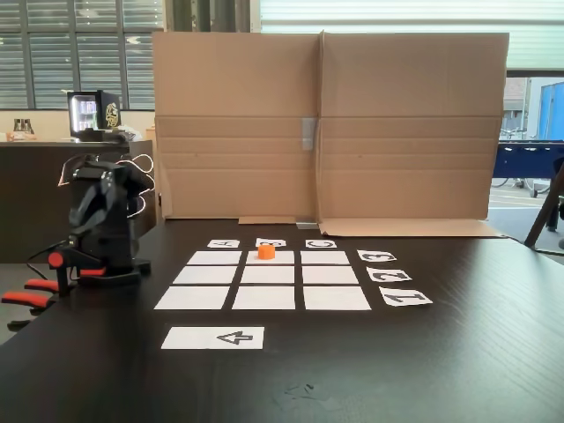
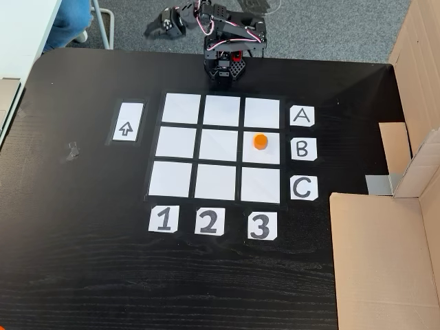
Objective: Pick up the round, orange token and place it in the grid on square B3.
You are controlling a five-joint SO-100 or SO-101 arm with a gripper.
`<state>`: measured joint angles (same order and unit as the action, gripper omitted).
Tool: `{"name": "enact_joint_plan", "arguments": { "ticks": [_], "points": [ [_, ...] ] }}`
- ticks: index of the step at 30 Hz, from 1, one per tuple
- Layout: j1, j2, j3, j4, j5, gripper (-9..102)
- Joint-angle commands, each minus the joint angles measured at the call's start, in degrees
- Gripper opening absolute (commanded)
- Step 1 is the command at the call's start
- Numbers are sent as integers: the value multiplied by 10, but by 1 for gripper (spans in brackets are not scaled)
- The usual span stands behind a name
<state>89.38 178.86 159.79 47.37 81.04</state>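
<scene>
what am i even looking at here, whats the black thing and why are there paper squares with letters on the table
The black thing is a small robot arm, folded up at the table's edge; its gripper is tucked low, and I cannot tell whether it is open. It holds nothing. Both pictures come from cameras that stand still: one looks across the dark table toward a cardboard screen, the other looks down from above. The nine white paper rectangles form a grid, with label cards A, B, C and 1, 2, 3. A small orange token sits on square B3, row B, column 3. The paper strip with an arrow lies apart.
</scene>
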Motion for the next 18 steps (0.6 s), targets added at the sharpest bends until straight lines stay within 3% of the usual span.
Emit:
{"name": "enact_joint_plan", "arguments": {
  "ticks": [1,9,18],
  "points": [
    [51,10,13,-8,6,-1],
    [99,119,129,1,11,-1],
    [111,119,128,4,17,-1]
  ]
}}
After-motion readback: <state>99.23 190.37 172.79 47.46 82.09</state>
